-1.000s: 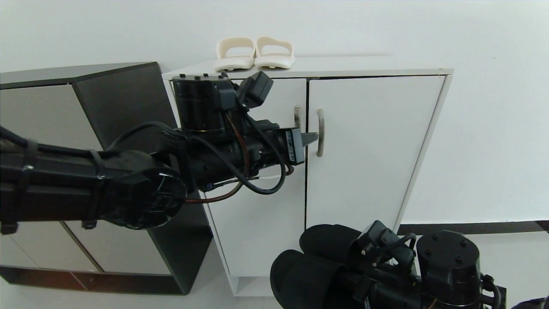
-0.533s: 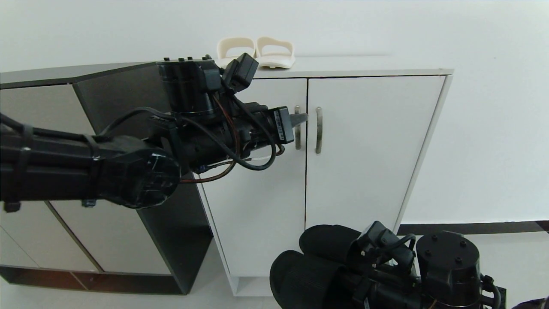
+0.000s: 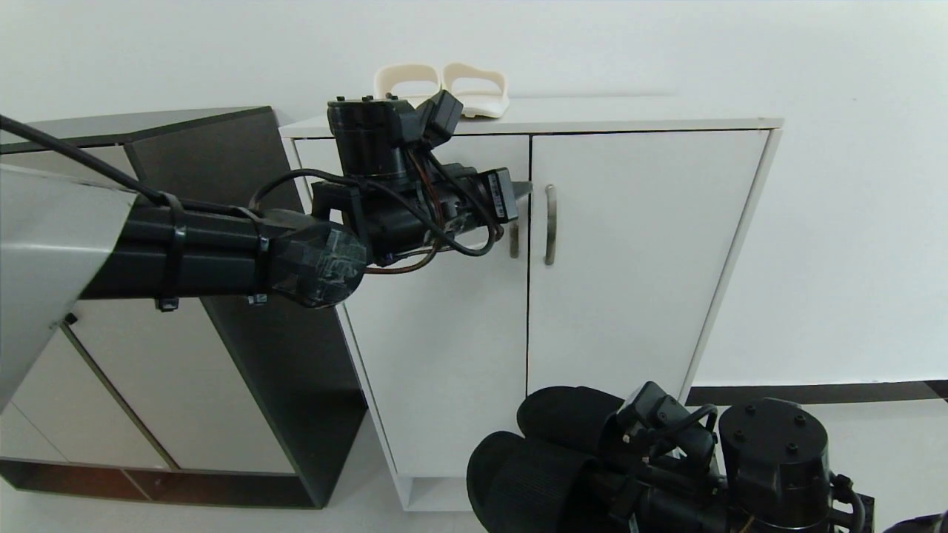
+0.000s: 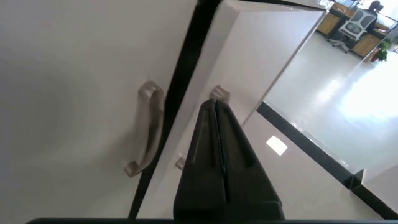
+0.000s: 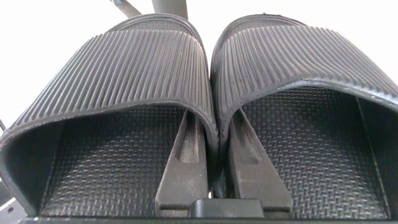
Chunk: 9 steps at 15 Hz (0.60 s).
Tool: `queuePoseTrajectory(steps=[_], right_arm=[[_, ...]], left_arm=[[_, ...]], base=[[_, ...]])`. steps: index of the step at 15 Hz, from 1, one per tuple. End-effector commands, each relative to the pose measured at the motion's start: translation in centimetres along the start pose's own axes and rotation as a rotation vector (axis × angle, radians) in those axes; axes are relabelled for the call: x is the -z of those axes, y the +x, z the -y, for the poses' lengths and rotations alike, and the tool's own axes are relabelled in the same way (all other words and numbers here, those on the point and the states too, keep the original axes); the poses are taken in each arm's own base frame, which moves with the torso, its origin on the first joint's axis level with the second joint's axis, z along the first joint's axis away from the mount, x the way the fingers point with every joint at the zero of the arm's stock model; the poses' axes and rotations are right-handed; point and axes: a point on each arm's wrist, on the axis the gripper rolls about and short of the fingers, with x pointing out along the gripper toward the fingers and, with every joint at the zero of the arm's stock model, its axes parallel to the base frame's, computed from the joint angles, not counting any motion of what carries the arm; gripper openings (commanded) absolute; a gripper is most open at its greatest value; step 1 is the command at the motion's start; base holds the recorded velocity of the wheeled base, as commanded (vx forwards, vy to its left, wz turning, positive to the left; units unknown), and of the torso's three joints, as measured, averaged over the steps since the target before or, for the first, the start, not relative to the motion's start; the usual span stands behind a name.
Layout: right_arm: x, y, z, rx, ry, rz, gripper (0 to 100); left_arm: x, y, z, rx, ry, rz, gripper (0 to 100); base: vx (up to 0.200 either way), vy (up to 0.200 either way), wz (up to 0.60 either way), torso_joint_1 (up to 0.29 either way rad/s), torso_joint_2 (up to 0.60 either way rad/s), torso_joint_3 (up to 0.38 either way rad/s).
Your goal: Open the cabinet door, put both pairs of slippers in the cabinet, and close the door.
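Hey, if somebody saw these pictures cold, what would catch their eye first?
The left gripper, jaws shut, sits at the handles of the slightly open white cabinet. Low at the right, the right gripper clamps a pair of black slippers by their inner sides. A cream pair rests on the cabinet's top, toward its left end.
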Motion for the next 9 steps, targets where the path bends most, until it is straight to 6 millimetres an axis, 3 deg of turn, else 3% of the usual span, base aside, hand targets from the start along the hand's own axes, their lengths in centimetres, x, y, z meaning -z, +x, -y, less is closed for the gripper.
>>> queuePoseTrajectory(steps=[1,9], right_arm=[[0.1,0.0,0.0,-0.001,0.0,-0.003,0],[0.1,0.1,-0.1,-0.004,0.0,-0.006,0]], left_arm=[[0.1,0.2,-0.4,-0.009,-0.002,0.001,0],[-0.2,0.8,-1.7,-0.042,-0.009,-0.017,0]], base=[[0.0,0.0,0.0,0.0,0.0,0.0],[0.0,0.0,0.0,0.0,0.0,0.0]])
